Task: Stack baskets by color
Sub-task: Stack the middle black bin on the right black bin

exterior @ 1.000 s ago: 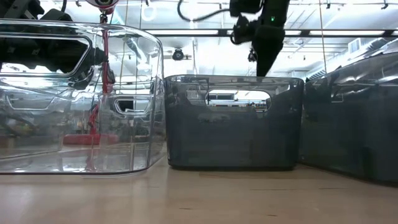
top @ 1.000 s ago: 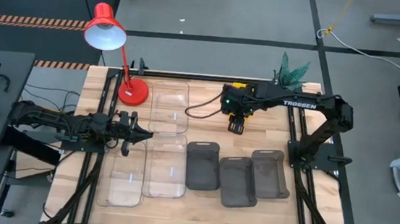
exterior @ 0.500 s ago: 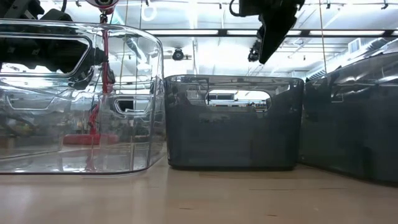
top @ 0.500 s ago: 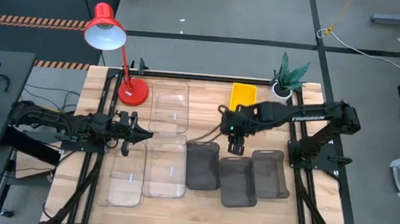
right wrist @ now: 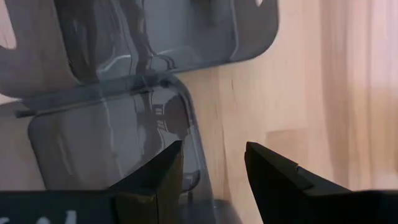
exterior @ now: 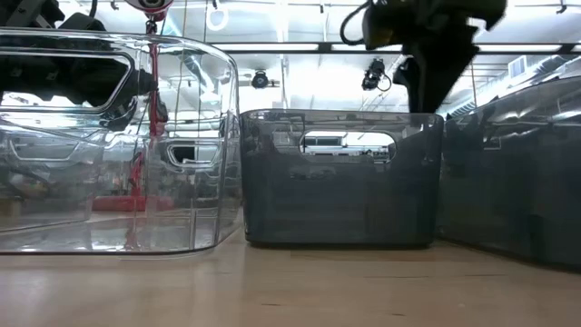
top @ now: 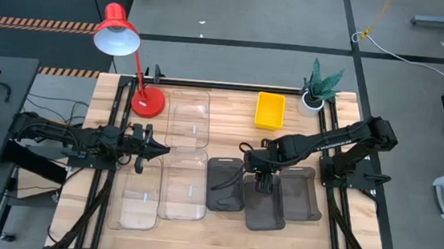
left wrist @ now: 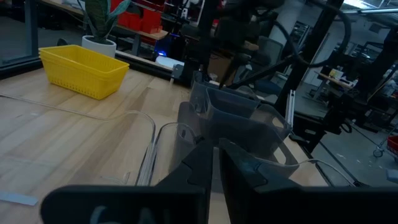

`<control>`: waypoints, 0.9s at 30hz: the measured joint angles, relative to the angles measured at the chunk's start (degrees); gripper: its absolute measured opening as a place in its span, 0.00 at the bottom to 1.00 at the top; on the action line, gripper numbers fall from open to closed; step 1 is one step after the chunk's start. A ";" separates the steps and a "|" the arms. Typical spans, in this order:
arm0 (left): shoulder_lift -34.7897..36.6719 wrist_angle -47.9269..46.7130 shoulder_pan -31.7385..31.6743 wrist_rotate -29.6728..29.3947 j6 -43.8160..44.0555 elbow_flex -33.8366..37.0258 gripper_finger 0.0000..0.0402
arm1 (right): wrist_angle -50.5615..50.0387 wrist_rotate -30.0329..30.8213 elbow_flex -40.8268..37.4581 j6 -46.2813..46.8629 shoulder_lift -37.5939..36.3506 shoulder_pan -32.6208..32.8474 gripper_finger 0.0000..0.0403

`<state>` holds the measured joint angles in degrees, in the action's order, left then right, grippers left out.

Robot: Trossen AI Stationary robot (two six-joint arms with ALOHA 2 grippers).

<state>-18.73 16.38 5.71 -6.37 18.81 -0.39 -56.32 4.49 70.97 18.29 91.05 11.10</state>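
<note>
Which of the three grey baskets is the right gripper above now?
The middle grey basket. The right gripper hangs, fingers open, over its far edge; the other two grey baskets stand at its sides.

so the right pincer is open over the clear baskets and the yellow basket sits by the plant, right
Not quite. The right pincer is open over the dark grey baskets, not the clear ones; the high view shows it. The yellow basket does sit by the plant.

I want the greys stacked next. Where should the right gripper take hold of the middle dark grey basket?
Probably its far short rim, from above: the middle grey basket sits upright and open-topped with a grey neighbour close on each long side, leaving only the end walls free. The open right gripper hangs over that end, one finger inside, one outside.
</note>
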 joint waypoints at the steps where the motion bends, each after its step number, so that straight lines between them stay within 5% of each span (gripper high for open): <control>1: -0.01 0.00 -0.01 0.00 0.03 0.00 0.09 | 0.70 0.00 -0.59 0.18 0.00 0.17 0.44; 16: -0.01 -0.09 -0.01 0.00 0.02 -0.01 0.09 | 9.24 -0.93 -10.62 0.65 0.00 -0.17 0.43; 27: 0.01 -0.09 -0.02 0.00 0.02 -0.01 0.06 | 14.58 -2.27 -15.88 1.08 0.00 -0.75 0.25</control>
<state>-18.72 16.29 5.69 -6.37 18.83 -0.40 -41.74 2.23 55.09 19.37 91.05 10.35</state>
